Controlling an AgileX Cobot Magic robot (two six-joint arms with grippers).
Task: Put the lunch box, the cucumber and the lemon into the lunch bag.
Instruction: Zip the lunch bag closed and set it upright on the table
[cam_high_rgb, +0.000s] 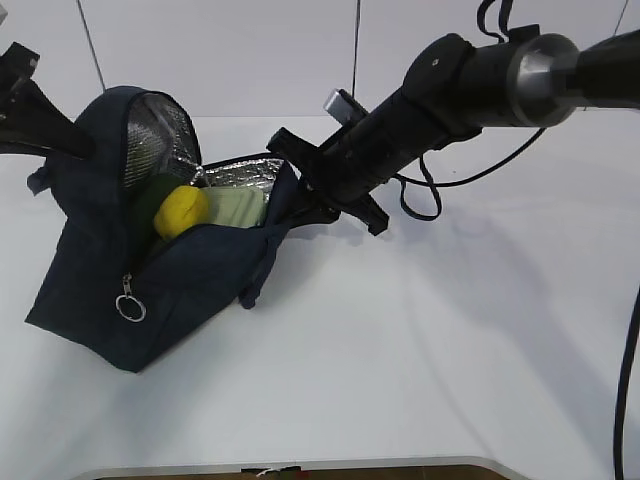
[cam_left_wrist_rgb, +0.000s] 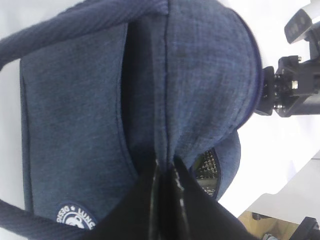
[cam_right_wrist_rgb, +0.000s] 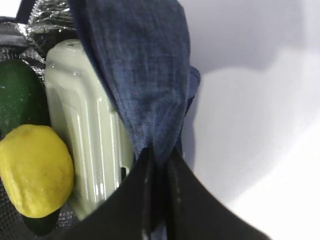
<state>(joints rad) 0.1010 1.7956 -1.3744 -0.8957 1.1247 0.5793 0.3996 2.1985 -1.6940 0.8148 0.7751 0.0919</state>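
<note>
The bag (cam_high_rgb: 150, 290) sits on the white worktop (cam_high_rgb: 400, 350) toward nine o'clock of the exterior view, its mouth gaping and its silver lining showing. All three items lie inside it. The lemon (cam_high_rgb: 181, 211) rests at the front of the opening. The cucumber (cam_high_rgb: 150, 200) lies just behind it, toward ten o'clock, touching it. The box (cam_high_rgb: 238, 208) lies at three o'clock of the lemon, its pale green lid facing out. A metal ring pull (cam_high_rgb: 130, 306) hangs from the zipper at the bag's near corner, toward seven o'clock.

The left hand (cam_left_wrist_rgb: 165, 172) is clamped on a fold of the bag's navy fabric, its two dark fingers pressed together on the cloth; a round white logo (cam_left_wrist_rgb: 75, 216) shows at seven o'clock in that wrist view. In the exterior view its arm comes in from ten o'clock at the bag's raised back flap.

The right hand (cam_right_wrist_rgb: 157, 160) is pinched on the bag's front rim, fingers closed on the blue cloth. In its wrist view the box stands just at nine o'clock of the gripped fabric, with the lemon and cucumber beyond. Its arm reaches in from two o'clock.
</note>
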